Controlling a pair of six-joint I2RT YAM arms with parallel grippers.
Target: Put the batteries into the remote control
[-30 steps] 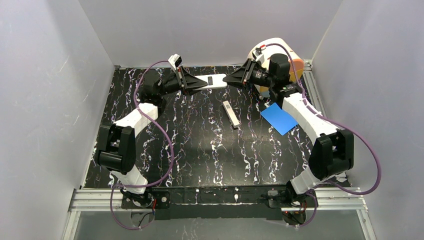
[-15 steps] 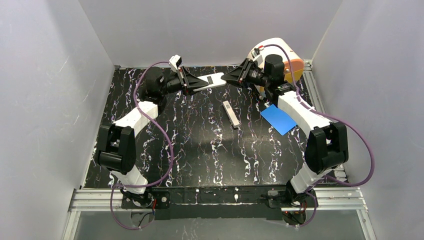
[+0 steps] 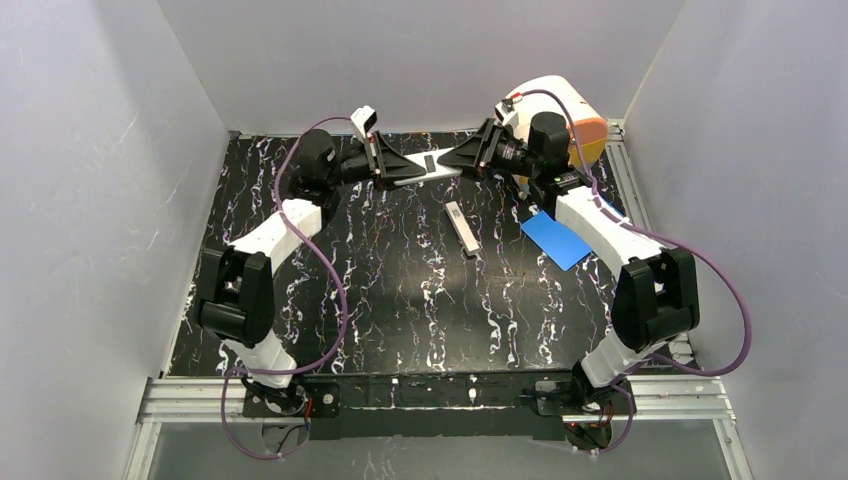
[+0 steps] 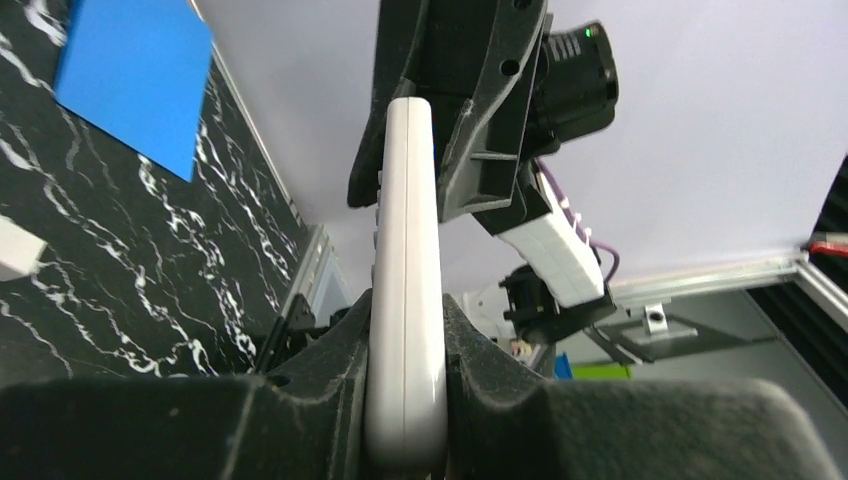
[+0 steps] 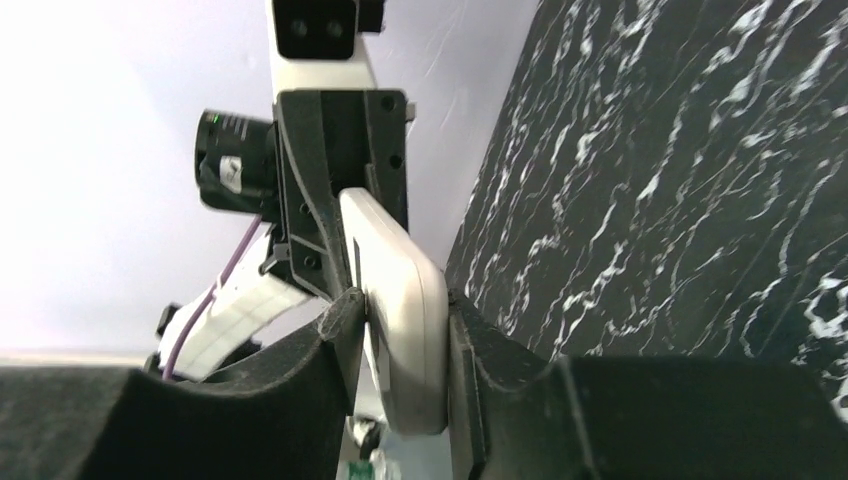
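The long white remote control is held in the air over the back of the table, its dark recess facing up. My left gripper is shut on its left end; in the left wrist view the remote is clamped between both pads of that gripper. My right gripper is opening around the other end; the remote sits between its pads. I cannot make out the batteries for certain; a small dark piece lies on the table.
A narrow white strip lies on the black marbled table below the remote. A blue card lies at the right, under the right arm. A white and orange container stands at the back right corner.
My right gripper began to open around the remote's right end. My left gripper shifted slightly right with the remote still in it.
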